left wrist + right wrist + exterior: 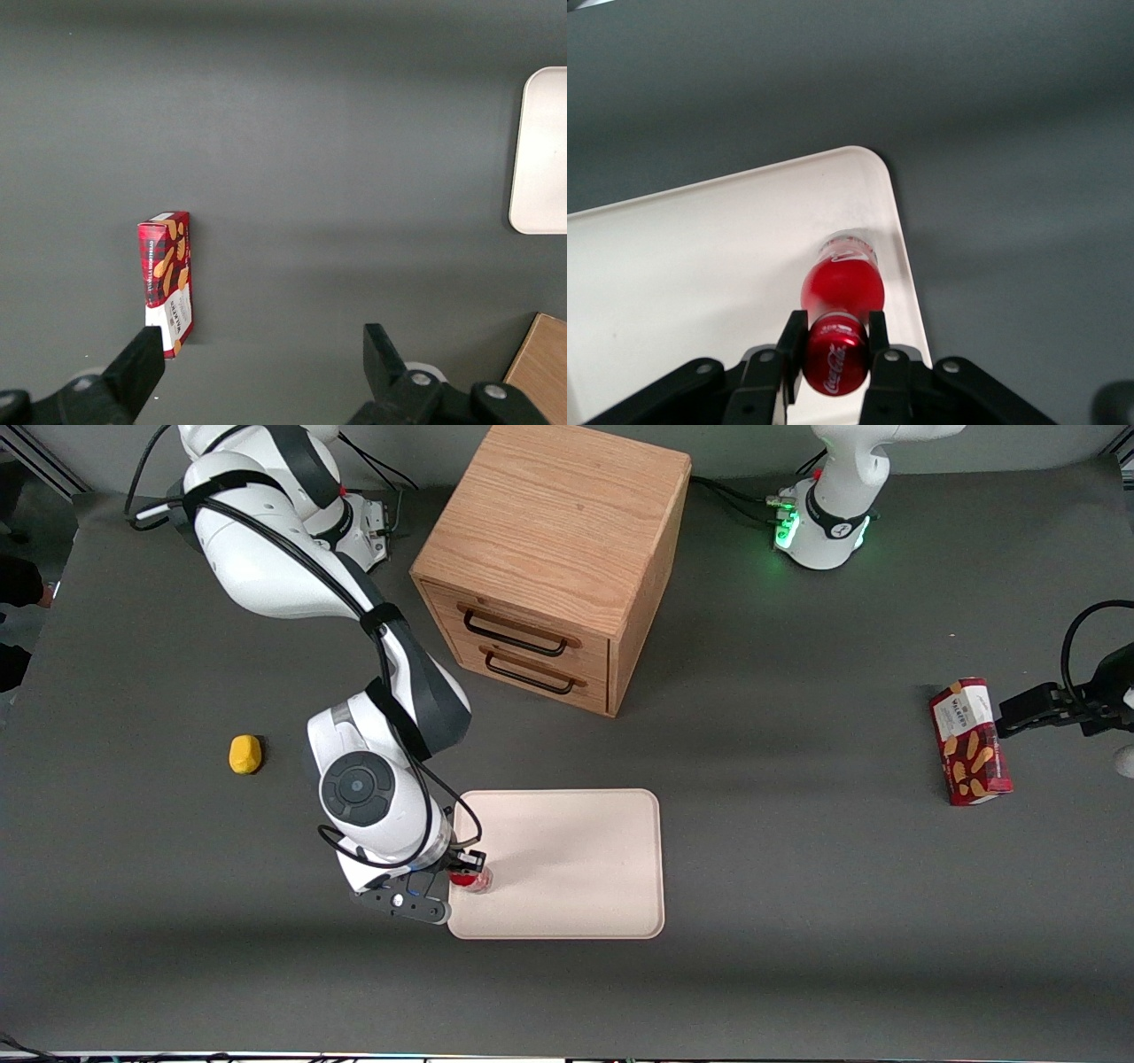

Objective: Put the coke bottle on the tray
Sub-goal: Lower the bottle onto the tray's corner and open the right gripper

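Gripping the coke bottle (842, 288) by its neck, the gripper (467, 871) sits at lower centre of the front frame, fingers (878, 341) closed on either side just under the cap; the bottle stands upright on the tray (576, 859), near its corner toward the working arm's end of the surface (797, 957)

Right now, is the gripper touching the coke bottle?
Touching. In the right wrist view the gripper has a finger pressed against each side of the coke bottle just below its cap, over the tray.
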Available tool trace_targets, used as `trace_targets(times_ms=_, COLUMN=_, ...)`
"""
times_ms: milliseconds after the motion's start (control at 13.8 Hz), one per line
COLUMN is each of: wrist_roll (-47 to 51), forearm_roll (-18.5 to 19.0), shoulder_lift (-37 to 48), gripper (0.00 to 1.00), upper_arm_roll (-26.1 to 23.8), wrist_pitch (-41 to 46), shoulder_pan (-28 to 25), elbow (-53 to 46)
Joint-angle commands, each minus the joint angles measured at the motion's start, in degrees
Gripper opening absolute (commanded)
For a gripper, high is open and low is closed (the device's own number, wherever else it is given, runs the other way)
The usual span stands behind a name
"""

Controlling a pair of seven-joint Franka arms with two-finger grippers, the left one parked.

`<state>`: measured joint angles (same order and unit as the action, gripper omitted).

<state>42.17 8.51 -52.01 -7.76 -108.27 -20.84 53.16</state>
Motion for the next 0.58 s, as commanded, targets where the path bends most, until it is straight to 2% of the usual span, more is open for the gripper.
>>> trace_targets(times_ms=0, wrist_roll=1.86, forearm_roll=1.42, shoulder_lift=1.12, gripper=0.00, upper_arm_roll=-0.07, wrist_pitch=-0.98, shoulder_pan=-0.08, elbow=0.98)
trace_targets(times_ms=145, wrist_roll=1.95, forearm_roll=1.42, shoulder_lift=1.12, gripper=0.00, upper_arm_roll=-0.15, wrist_pitch=-0.98, shoulder_pan=-0.08, elbow=0.98)
trace_targets(times_ms=217, wrist_roll=2.65, forearm_roll=1.42, shoulder_lift=1.12, gripper=0.35, upper_arm_roll=-0.07, wrist_pitch=-1.06, shoulder_pan=-0.08, elbow=0.98)
trace_targets(times_ms=290, wrist_roll=3.61, forearm_roll=1.42, shoulder_lift=1.03, gripper=0.85, upper_arm_roll=-0.07, wrist_pitch=-1.06, shoulder_pan=-0.17, elbow=0.98)
trace_targets(times_ms=362, wrist_roll=3.88, forearm_roll=1.51, shoulder_lift=1.03, gripper=1.00, upper_arm_roll=-0.07, wrist_pitch=-0.98, shoulder_pan=-0.17, elbow=0.98)
trace_targets(times_ms=507, wrist_roll=3.88, forearm_roll=1.51, shoulder_lift=1.03, gripper=1.00, upper_arm_roll=-0.07, wrist_pitch=-0.98, shoulder_pan=-0.17, elbow=0.98)
